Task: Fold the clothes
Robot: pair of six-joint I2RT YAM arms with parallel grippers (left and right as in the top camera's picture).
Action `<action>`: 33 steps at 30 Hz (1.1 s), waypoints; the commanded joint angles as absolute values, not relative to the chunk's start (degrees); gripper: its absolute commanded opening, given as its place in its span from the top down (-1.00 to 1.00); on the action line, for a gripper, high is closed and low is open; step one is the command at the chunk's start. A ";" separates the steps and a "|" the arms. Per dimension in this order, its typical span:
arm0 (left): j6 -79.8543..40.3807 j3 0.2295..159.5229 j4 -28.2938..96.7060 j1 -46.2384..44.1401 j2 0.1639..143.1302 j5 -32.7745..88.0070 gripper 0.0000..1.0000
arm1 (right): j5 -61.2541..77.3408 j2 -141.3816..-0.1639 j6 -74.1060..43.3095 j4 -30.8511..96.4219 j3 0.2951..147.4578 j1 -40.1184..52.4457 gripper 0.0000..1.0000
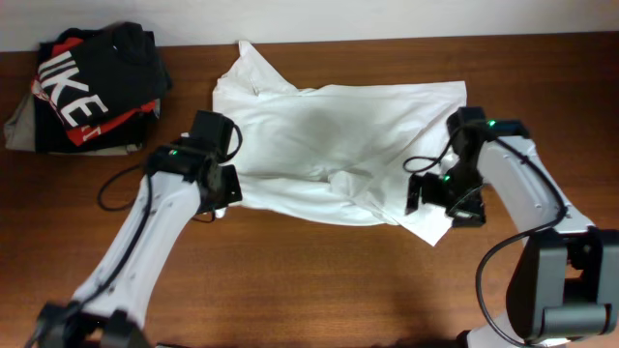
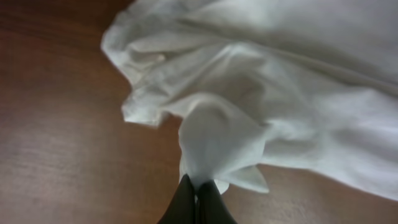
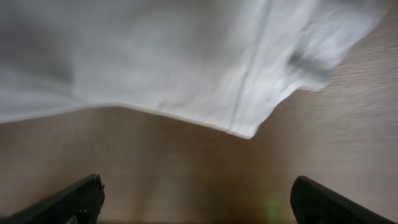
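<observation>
Where left gripper pinches — T-shirt (white) bunches.

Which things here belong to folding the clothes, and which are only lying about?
For the job: white T-shirt; left gripper, shut on its edge; right gripper, open near its corner.
Lying about: black shirt with white letters; grey-olive folded garment under it.

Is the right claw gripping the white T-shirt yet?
No, the right claw stands open over the table, with the white T-shirt lying ahead of it, untouched.
</observation>
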State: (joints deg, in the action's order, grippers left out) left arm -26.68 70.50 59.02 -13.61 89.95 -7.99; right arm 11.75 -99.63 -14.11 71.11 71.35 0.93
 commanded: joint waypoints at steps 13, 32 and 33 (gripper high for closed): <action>-27.79 71.29 64.45 -13.32 87.22 -8.88 0.99 | 15.64 -97.86 -15.73 53.39 54.13 3.36 -0.98; -27.11 76.05 67.07 -13.32 58.46 -12.05 0.99 | 13.52 -90.02 -12.64 60.62 89.56 -18.87 0.92; -27.11 75.99 67.92 -13.32 60.07 -11.99 0.99 | 13.50 -90.87 -12.62 61.06 89.47 -18.70 0.73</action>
